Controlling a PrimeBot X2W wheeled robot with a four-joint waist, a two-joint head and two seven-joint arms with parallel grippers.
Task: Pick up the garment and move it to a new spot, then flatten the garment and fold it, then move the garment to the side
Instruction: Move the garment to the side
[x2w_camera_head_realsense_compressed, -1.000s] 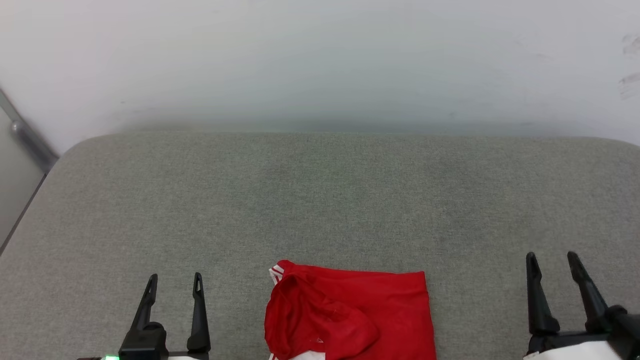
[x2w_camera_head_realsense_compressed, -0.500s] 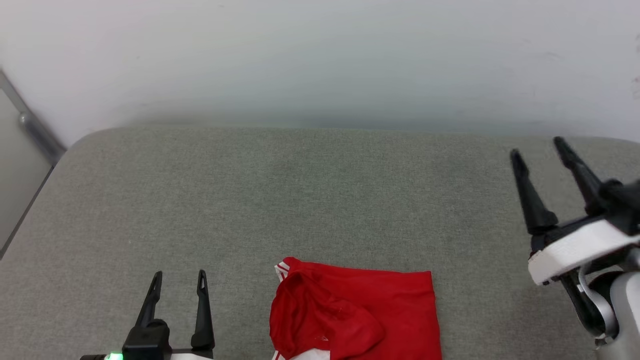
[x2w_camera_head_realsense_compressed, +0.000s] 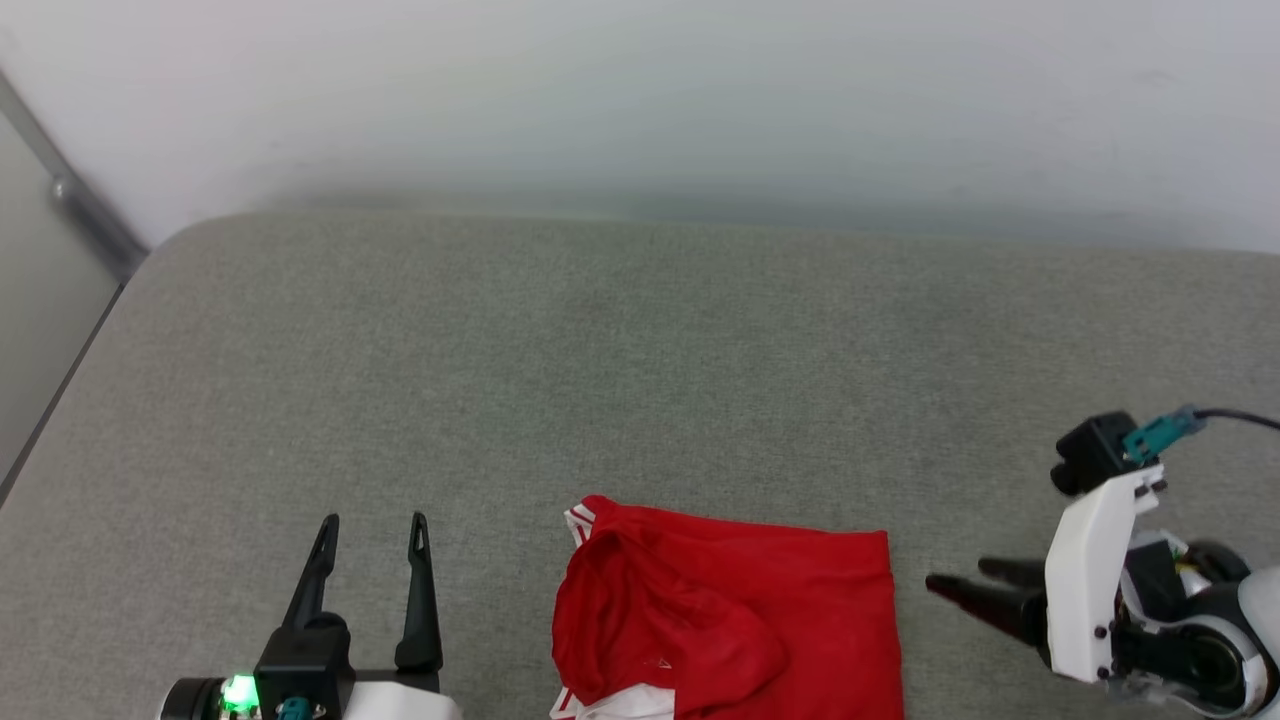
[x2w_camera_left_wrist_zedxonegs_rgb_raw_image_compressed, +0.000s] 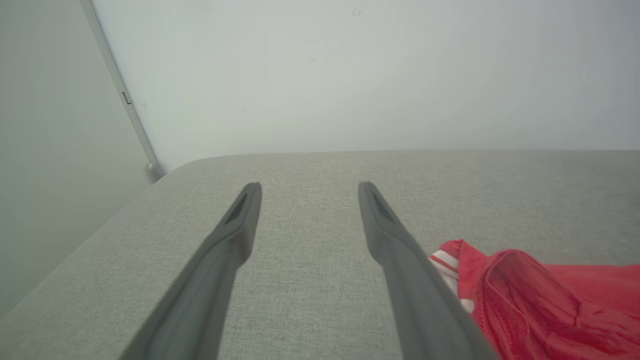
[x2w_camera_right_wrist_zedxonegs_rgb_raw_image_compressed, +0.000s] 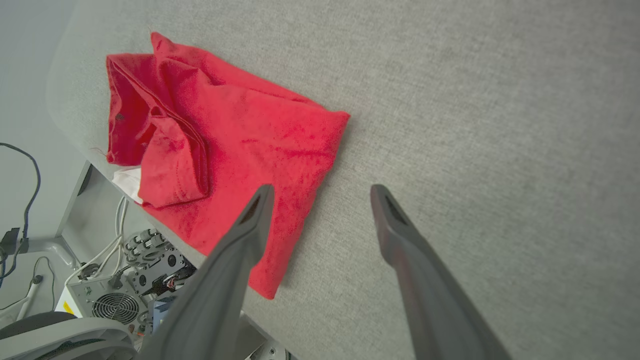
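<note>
Plainly, in the head view the red short-sleeved jersey garment (x2w_camera_head_realsense_compressed: 730, 620) lies loosely folded on the grey woven fabric surface (x2w_camera_head_realsense_compressed: 640, 380) at the bottom centre of the frame, its straight upper edge running left to right and its striped trim at the upper left corner. The left gripper (x2w_camera_head_realsense_compressed: 374, 520) stands at the lower left, fingers spread and empty, pointing up the frame, apart from the cloth. The right gripper (x2w_camera_head_realsense_compressed: 957, 573) sits at the lower right, fingers parted and holding nothing, turned sideways so the tips aim left at the garment's right edge, just beside it. In the left wrist view the garment shows at the lower right, beyond the right-hand finger, with bare grey surface between the spread fingers. In the right wrist view the red cloth stretches from the upper left down to the lower centre, its long side passing under the left-hand fingertip. By my judgement the right arm is nearer, and a grasp turns on that right edge.
</note>
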